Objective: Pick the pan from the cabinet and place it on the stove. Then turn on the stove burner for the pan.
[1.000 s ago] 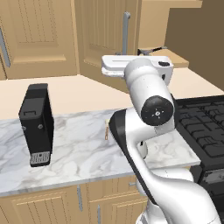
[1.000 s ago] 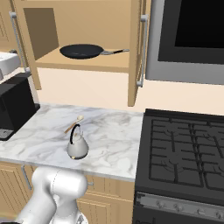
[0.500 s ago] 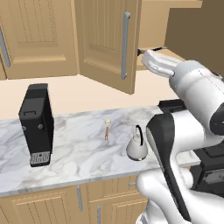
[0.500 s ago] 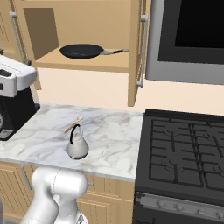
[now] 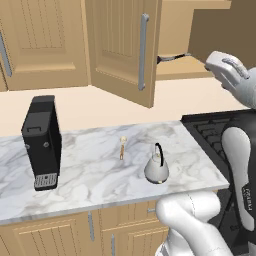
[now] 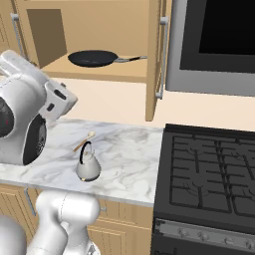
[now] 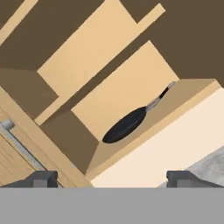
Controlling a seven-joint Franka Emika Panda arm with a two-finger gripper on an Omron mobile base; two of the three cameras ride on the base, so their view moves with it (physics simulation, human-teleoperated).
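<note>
Black and matte, the pan [image 6: 92, 58] lies flat on the shelf of the open cabinet [image 6: 99, 74], its thin handle [image 6: 130, 59] pointing toward the cabinet's right-hand door, while the robot's gripper [image 7: 111, 178] is raised near the opening with its jaws spread wide and holding nothing. In the hand view the pan [image 7: 124, 125] sits ahead of the two dark fingertips [image 7: 41, 178], well apart from them, so the step in hand appears to be the reach for the pickup. Below, the marble countertop [image 6: 129, 159] carries a silver kettle [image 6: 87, 166], a small wooden spoon [image 6: 84, 141] and a black coffee machine [image 5: 42, 141]; the stove [image 6: 209, 172] stands to the right with its grates bare and no pan on it.

To do this well, the arm would likely need to enter the cabinet level with the shelf, keeping clear of the open doors on either side, and line the jaws across the handle rather than the pan's broad rim. A shallow, flat pan may tip from a handle grip, so a firm hold close to the pan body looks wise before lifting it out.
</note>
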